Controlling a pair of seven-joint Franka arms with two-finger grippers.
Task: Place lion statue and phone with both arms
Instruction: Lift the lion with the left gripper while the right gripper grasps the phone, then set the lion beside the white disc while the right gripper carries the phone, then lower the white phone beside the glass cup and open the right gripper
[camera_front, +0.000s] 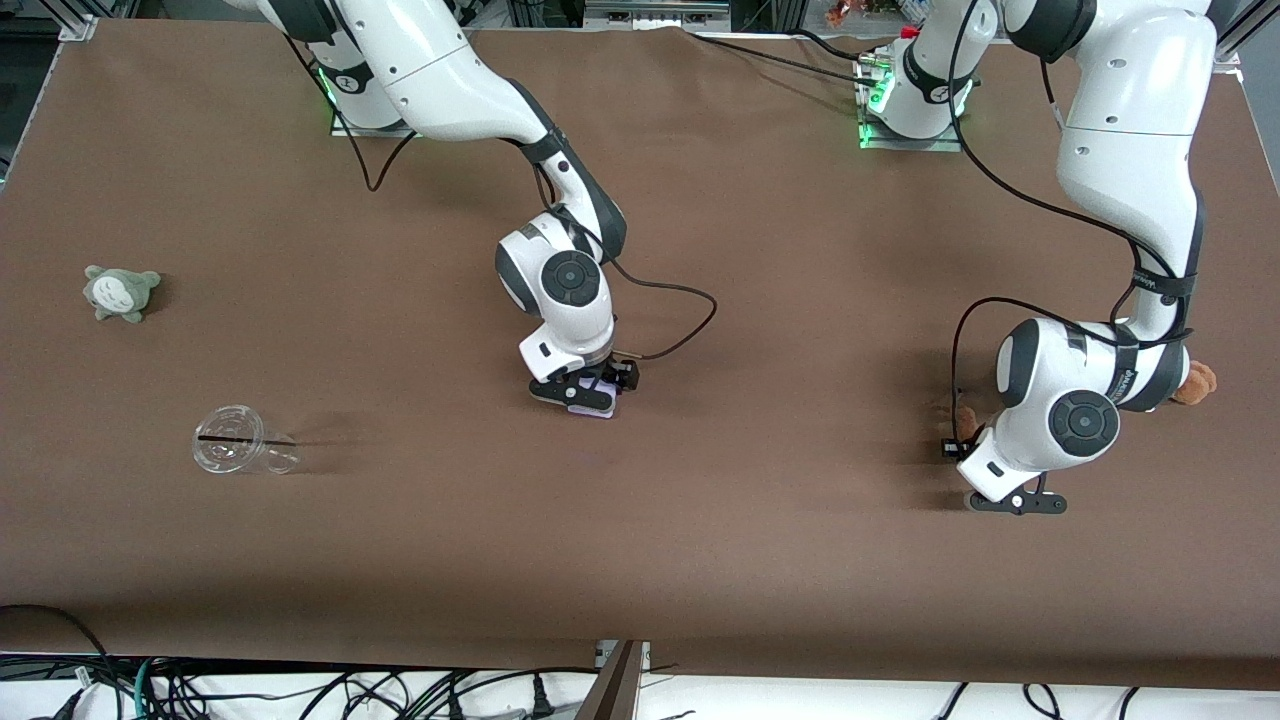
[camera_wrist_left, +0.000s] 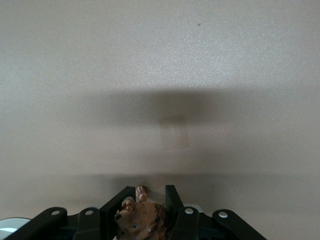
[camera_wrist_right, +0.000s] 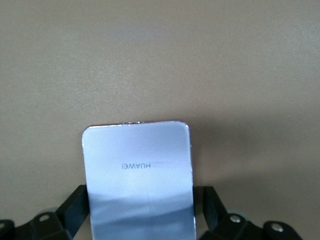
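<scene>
Gripping the lion statue (camera_wrist_left: 141, 220) between clenched fingers, left gripper (camera_wrist_left: 142, 212) sits low over the table (camera_front: 760, 560) at the left arm's end. Clear cup (camera_front: 240, 450): on its side. Right gripper (camera_front: 590, 392): mid-table, clamped on the phone (camera_wrist_right: 139, 180), apparently just above the cloth. Grey-green plush (camera_front: 120, 292): farther back.

Robotics lab, two bench-mounted arms (camera_front: 1130, 180), cable clutter (camera_front: 300, 690)
</scene>
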